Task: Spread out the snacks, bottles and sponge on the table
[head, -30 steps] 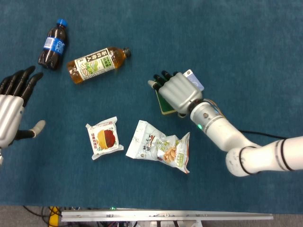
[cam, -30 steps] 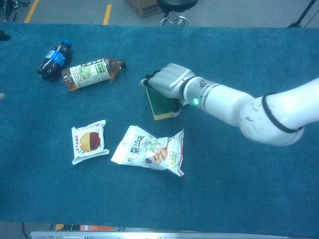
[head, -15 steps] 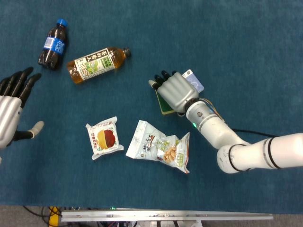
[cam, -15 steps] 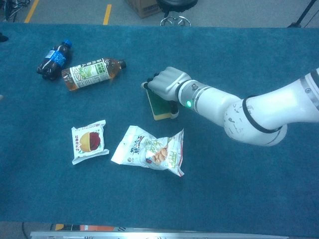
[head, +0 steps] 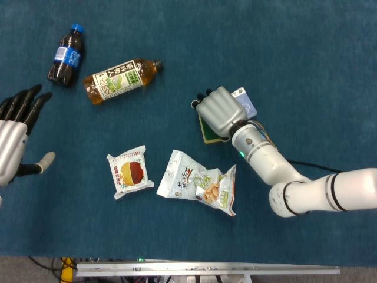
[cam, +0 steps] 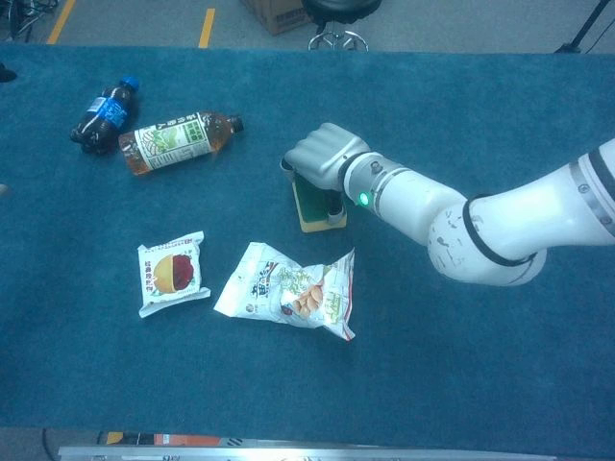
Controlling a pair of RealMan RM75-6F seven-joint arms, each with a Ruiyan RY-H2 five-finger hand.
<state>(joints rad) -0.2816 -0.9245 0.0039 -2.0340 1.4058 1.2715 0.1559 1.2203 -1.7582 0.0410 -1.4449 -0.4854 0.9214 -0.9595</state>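
Right hand (head: 219, 111) clamped down over green sponge (cam: 317, 208), long axis running across the hand, fingertips past its far edge. Left hand (head: 13, 141) splayed, empty.

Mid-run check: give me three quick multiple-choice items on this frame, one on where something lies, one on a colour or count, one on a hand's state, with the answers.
1. Where does the cola bottle lie?
A. far left of the table, beside the tea bottle
B. between the two snack bags
C. under the right hand

2. How many bottles are on the table?
A. one
B. two
C. four

3. What is the right hand doing?
A. hanging open over bare cloth
B. holding a snack bag
C. closed on the green sponge

Answers:
1. A, the cola bottle is at the far left with the tea bottle just to its right.
2. B, only the cola and tea bottles show.
3. C, the fingers curl over the sponge's far edge, while the left hand is spread and holds nothing.
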